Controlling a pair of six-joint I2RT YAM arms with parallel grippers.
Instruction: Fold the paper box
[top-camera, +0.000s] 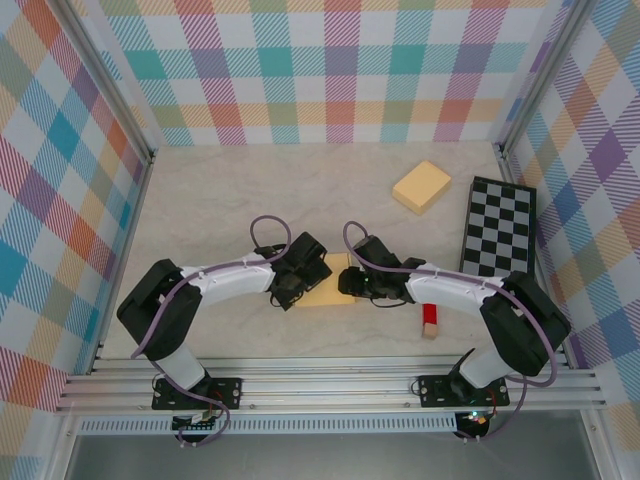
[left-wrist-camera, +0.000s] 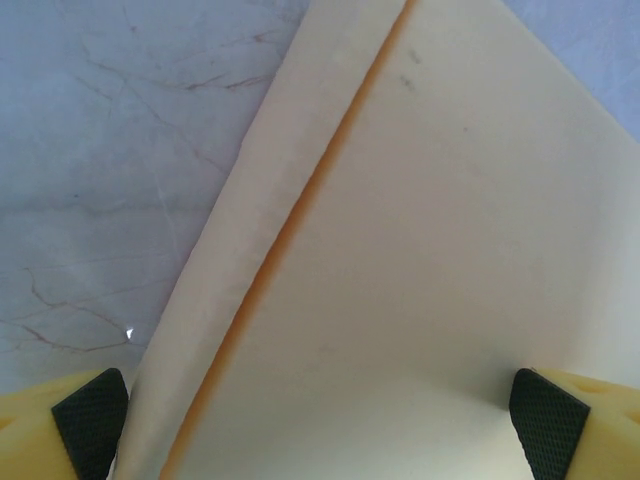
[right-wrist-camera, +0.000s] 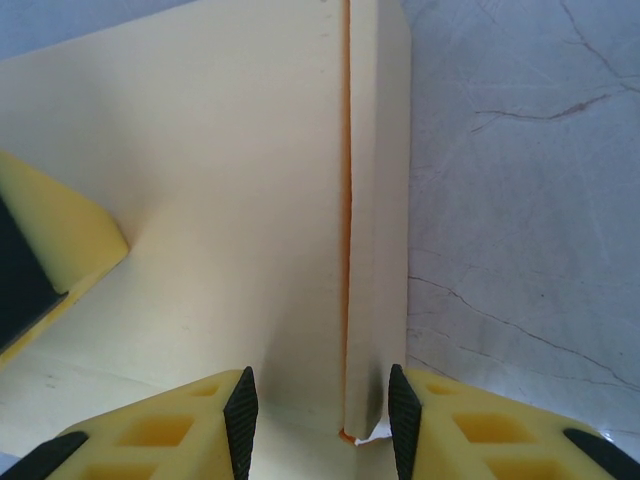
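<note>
A red block (top-camera: 430, 318) lies behind the right gripper (right-wrist-camera: 320, 420), close beside its arm. A checkered board (top-camera: 498, 228) lies well off to that gripper's outer side, and a squat closed yellow box (top-camera: 422, 187) sits ahead of it, well apart. None of these touches the work.

The paper box (top-camera: 325, 285) lies flat between the two tools. Bare table (top-camera: 220, 200) stretches ahead of both, as far as the plaid walls (top-camera: 340, 70).

The left gripper (left-wrist-camera: 320, 430) is spread wide. One fingertip sits outside the sheet's raised side strip and the other rests over the flat panel, and it grasps nothing.

The right gripper's fingers straddle the other raised flap (right-wrist-camera: 375, 250). The outer pad is against it and the inner one stands off, so I cannot tell whether it truly pinches.

The sheet is smooth, matte, pale yellow card with straight creases. The table is grey veined stone.
</note>
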